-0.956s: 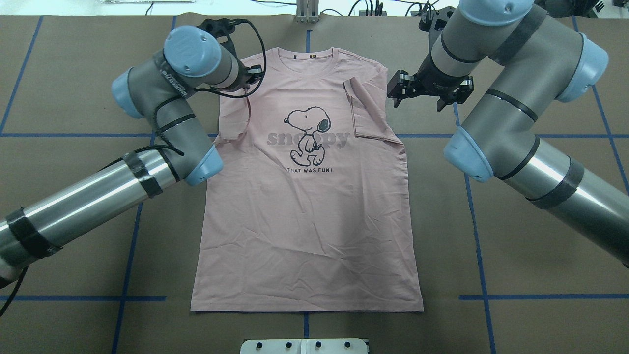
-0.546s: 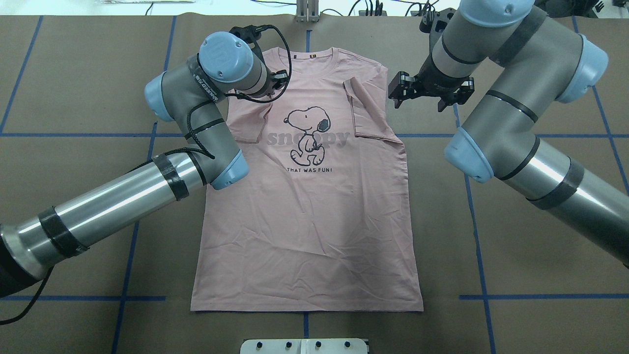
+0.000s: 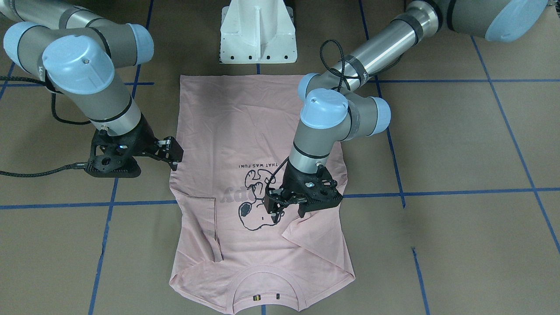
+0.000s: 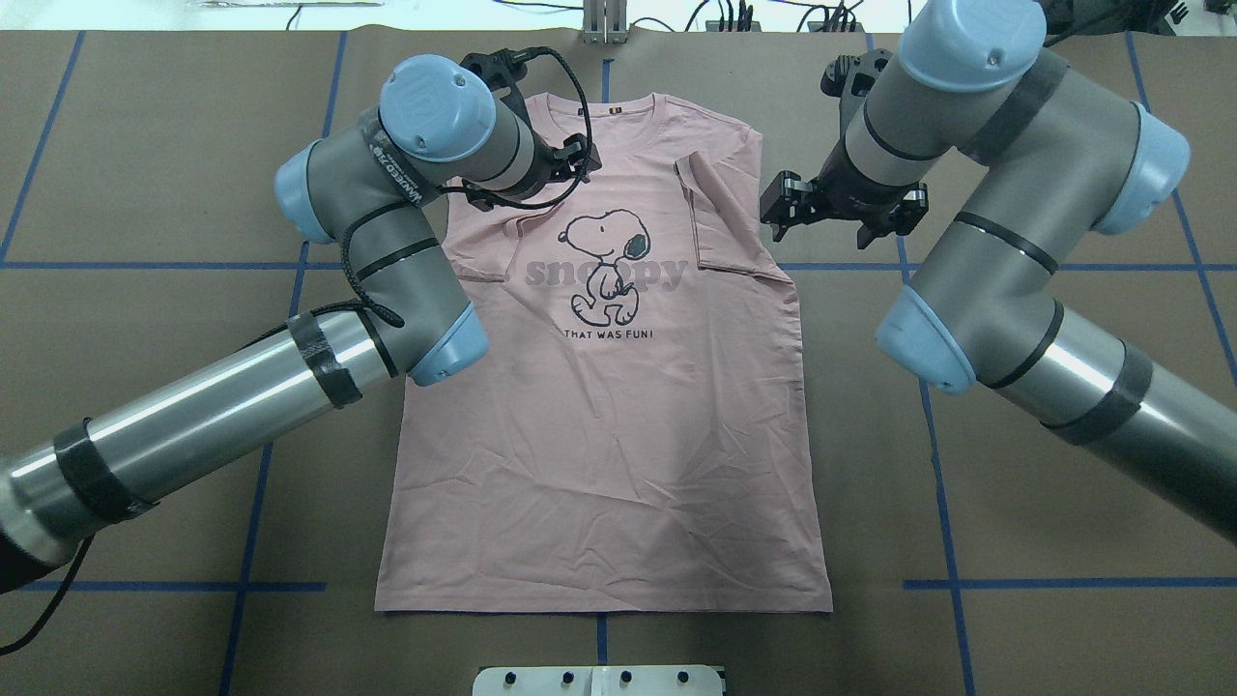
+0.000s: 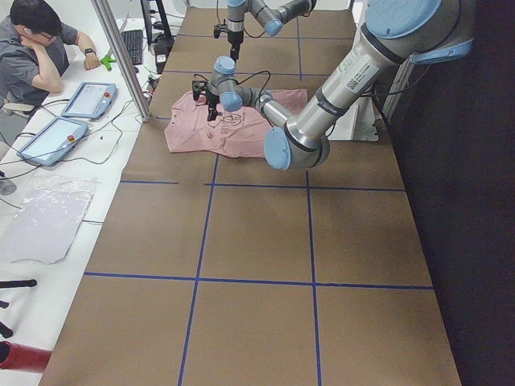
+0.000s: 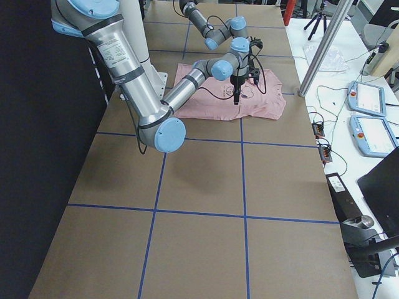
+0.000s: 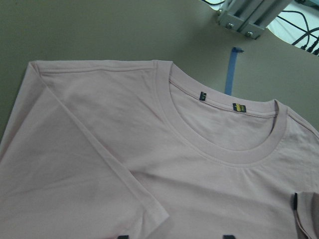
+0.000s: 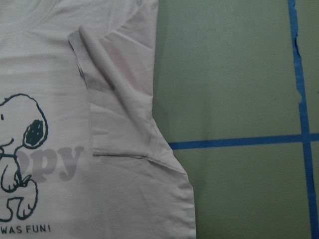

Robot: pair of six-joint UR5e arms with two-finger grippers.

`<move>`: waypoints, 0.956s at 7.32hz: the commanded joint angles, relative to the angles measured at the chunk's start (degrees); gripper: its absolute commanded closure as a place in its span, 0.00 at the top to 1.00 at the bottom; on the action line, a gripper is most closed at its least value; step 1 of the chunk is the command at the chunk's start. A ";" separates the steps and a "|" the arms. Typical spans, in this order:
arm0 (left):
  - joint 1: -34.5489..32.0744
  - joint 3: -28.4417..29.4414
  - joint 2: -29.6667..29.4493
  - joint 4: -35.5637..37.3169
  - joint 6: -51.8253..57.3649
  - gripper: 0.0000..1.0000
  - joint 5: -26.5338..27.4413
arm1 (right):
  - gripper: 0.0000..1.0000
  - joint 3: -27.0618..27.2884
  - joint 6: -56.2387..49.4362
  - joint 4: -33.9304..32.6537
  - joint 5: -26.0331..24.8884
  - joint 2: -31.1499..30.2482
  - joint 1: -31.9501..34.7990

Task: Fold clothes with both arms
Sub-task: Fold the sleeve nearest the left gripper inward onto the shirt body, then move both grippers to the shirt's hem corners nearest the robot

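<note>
The pink T-shirt lies flat and print-up on the table, with its collar on the side away from the robot's base and its hem nearest the base. Both sleeves are already turned in over the chest. The left sleeve lies fairly flat, and the right sleeve has a raised crease along its fold. We judge the sleeve step about done and the body folds not yet begun. The left gripper hangs low over the chest beside the dog print. In its wrist view the fingers stand well apart with nothing between them. The right gripper sits just off the shirt's right edge over bare table, and its fingers look parted and empty. Next, we think each arm must take a matching pair of points, such as shoulder and hem or the two hem corners, and the two must lift evenly so the cloth does not skew. The left arm's elbow crosses above the shirt's left side and would need to clear first. The rumpled right sleeve could slip open when the cloth is moved. Blue tape lines cross the table, the white pedestal stands by the hem, and an operator sits well apart.
</note>
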 commanded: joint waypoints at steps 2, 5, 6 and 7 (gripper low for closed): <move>2.94 -24.21 14.99 11.36 0.14 1.00 -2.34 | 1.00 14.42 11.69 0.71 -5.35 -10.23 -9.33; 10.14 -39.08 27.11 17.11 -0.12 1.00 2.13 | 1.00 17.18 29.38 17.54 -23.45 -21.55 -27.79; 10.50 -41.22 29.86 17.03 -0.12 1.00 2.23 | 1.00 18.41 32.71 17.85 -27.94 -24.56 -33.24; 10.68 -41.33 30.06 17.03 -0.12 1.00 2.24 | 1.00 18.33 35.18 18.03 -35.12 -26.59 -39.29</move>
